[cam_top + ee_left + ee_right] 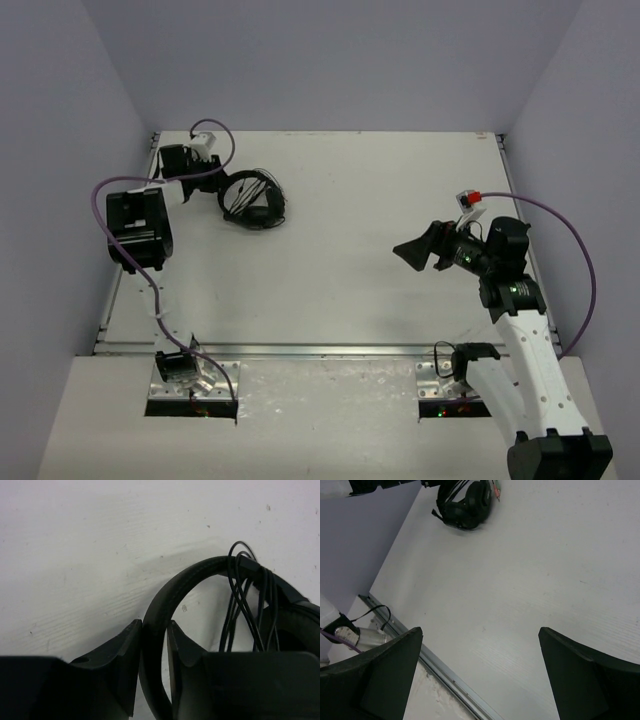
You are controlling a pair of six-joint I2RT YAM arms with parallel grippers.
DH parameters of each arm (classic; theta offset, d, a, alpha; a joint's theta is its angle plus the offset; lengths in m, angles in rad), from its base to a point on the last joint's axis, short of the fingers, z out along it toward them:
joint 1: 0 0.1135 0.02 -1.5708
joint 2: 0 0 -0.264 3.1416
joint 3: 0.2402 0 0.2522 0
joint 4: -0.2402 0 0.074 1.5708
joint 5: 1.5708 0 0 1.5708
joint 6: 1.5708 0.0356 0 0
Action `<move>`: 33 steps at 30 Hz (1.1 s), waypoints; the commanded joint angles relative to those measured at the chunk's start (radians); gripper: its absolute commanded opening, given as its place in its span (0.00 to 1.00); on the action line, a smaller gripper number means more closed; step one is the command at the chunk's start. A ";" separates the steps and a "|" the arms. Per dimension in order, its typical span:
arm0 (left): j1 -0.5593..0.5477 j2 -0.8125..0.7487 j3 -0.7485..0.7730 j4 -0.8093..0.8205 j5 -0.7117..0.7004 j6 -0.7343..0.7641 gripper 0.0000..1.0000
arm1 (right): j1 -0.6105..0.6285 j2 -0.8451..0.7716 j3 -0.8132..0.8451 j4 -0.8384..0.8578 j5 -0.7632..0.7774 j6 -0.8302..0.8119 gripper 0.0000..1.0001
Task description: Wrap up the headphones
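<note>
headphones: black, lying flat on the bench in its far left part, close to the left edge and short of the far left corner
headband: a curved black arch lying on the bench surface; in the left wrist view it runs down between the two fingers
cable: thin and black, draped in several loose loops over the top of the headband, with strands hanging down across the arch toward an ear cup
left gripper: at the far left of the bench, straddling the headband. The jaws are narrow and the tip of each finger lies against a side of the band. I cannot tell whether they press on it or merely flank it.
right gripper: released, with the jaws spread wide and nothing between them. It hangs over bare surface in the right part of the bench at mid depth, pointing toward the bench's left side.
purple cables: thick, arching off each arm beside the left and right edges of the bench
</note>
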 commanded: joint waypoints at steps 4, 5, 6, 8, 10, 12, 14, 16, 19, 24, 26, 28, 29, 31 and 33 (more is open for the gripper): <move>0.004 -0.022 0.034 0.051 -0.030 -0.031 0.36 | -0.002 0.003 -0.005 0.082 -0.042 0.027 0.99; 0.002 -0.019 0.043 0.031 -0.115 -0.047 0.40 | -0.002 0.000 -0.004 0.079 -0.042 0.027 0.99; 0.005 -0.017 0.052 0.008 -0.116 -0.060 0.44 | -0.001 -0.001 -0.005 0.079 -0.042 0.025 0.99; 0.002 -0.026 0.047 -0.003 -0.203 -0.091 0.49 | -0.002 -0.007 0.002 0.077 -0.037 0.024 0.99; 0.004 -0.051 0.038 -0.006 -0.228 -0.131 0.50 | -0.002 -0.008 0.011 0.075 -0.033 0.022 0.99; 0.005 -0.078 0.035 -0.019 -0.286 -0.191 0.51 | -0.002 0.002 0.016 0.074 -0.039 0.024 0.99; 0.007 -0.143 0.029 -0.034 -0.378 -0.252 0.58 | -0.002 0.009 0.021 0.068 -0.046 0.022 0.99; 0.007 -0.228 0.032 -0.051 -0.456 -0.290 0.72 | -0.002 0.019 0.027 0.062 -0.042 0.018 0.99; 0.010 -0.356 0.049 -0.174 -0.570 -0.372 1.00 | -0.002 0.019 0.045 0.011 -0.005 -0.010 0.99; 0.009 -0.684 -0.055 -0.313 -0.759 -0.582 1.00 | -0.002 -0.006 0.097 -0.110 0.197 -0.071 0.99; 0.007 -0.793 -0.129 -0.382 -0.776 -0.623 1.00 | -0.002 -0.009 0.129 -0.203 0.342 -0.096 0.99; -0.014 -0.968 -0.184 -0.423 -0.776 -0.578 1.00 | 0.016 -0.027 0.174 -0.269 0.423 -0.090 0.99; -0.024 -1.091 -0.251 -0.427 -0.774 -0.536 1.00 | 0.018 -0.038 0.192 -0.283 0.476 -0.087 0.99; -0.076 -1.204 -0.299 -0.475 -0.840 -0.442 1.00 | 0.021 -0.075 0.217 -0.338 0.539 -0.110 0.99; -0.122 -1.321 -0.342 -0.529 -0.902 -0.374 1.00 | 0.036 -0.110 0.243 -0.375 0.694 -0.122 0.99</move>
